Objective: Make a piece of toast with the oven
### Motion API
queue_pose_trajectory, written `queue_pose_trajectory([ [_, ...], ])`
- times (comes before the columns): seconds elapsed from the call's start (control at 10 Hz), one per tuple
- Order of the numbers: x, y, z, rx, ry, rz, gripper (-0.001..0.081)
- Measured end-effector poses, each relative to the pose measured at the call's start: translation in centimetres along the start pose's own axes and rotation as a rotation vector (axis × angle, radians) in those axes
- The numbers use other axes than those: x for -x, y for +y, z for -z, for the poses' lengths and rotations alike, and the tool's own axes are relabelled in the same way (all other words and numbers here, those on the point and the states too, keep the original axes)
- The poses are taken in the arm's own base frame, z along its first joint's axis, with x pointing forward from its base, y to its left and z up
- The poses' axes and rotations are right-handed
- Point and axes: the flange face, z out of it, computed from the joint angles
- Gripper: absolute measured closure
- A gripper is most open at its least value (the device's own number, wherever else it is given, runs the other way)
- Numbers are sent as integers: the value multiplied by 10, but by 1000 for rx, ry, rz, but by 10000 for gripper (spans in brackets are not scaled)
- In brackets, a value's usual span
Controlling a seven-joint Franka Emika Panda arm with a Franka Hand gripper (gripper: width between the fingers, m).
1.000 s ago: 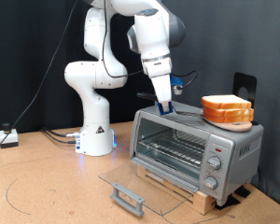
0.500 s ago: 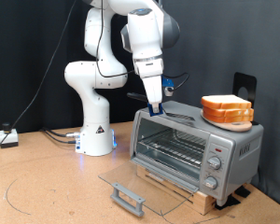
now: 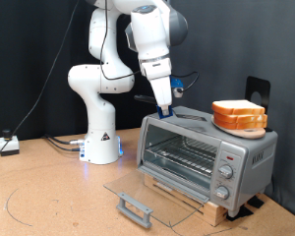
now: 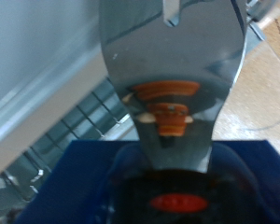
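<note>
Exterior view shows my gripper hanging just above the top of the oven, near its corner towards the exterior view's left. A flat metal tool is held between my fingers. My gripper is closed on its handle.

The oven sits on the bench on a low wooden base. Its glass door is dropped fully down, flat out in front, with the grey bar handle at its near edge. Inside, the wire rack is visible. Two round knobs run down the front panel on the exterior view's right.

On the oven's roof, towards the exterior view's right and well apart from my gripper, a pale beige plate carries a stack of toast slices, pale on its face with a tan crust.

Wrist view is filled by a shiny metal blade running away from the camera, with a black handle close to the lens. Orange reflections show on the metal. Beside the blade the wire bars of the rack and a pale grey slab of the oven appear, blurred.
</note>
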Motion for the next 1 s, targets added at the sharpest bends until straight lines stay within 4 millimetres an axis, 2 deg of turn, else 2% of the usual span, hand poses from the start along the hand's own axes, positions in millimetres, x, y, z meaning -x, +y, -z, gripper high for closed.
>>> queue_pose_trajectory([
  [1.0,-15,-41,12,-25,44,42,410],
])
